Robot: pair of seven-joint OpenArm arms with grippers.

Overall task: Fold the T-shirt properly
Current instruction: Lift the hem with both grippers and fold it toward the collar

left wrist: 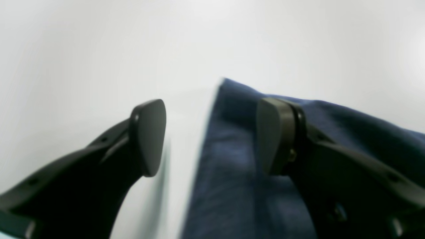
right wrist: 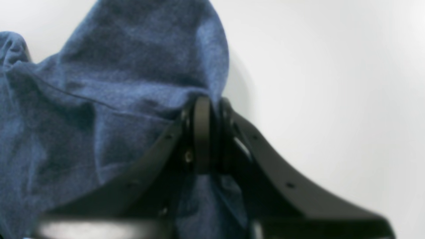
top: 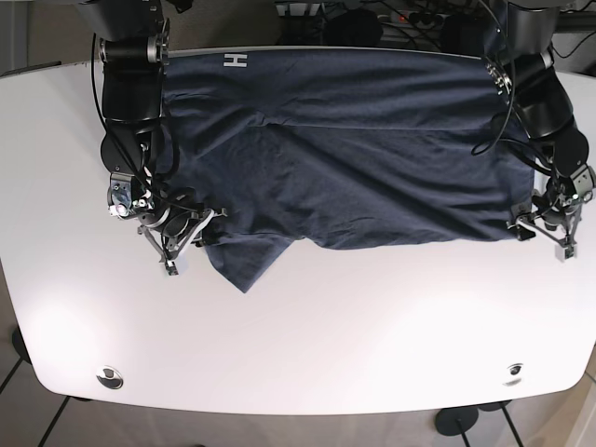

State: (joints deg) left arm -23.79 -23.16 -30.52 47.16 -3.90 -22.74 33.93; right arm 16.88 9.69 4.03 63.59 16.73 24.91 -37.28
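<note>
t-shirt point(top: 354, 168): a dark navy shirt is being shown spread across the far half of the white table point(top: 326, 345), its far edge lying along the table's far edge and reaching nearly from the left side to the right side. a small white mark is being seen near the far left corner of the cloth. the near edge is being shown uneven, with one pointed flap hanging toward the table's middle on the left.
folds: a crease is being seen running across the cloth just below its far edge; the left part is being shown rumpled.
right gripper point(right wrist: 211, 109): it is being seen at the shirt's near left edge in the base view. its fingers point(right wrist: 202, 132) are being pressed together on a bunched ridge of the blue cloth, which is being lifted into a hump above them.
left gripper point(left wrist: 211, 136): it is being seen at the shirt's near right corner, close to the table's right edge. its two pads point(left wrist: 151, 136) are being held wide apart, one over bare table, the other over the cloth; the straight edge of the shirt is being shown running between them. nothing is being gripped.
table: white, rounded at the near corners, bare along the whole near half.
</note>
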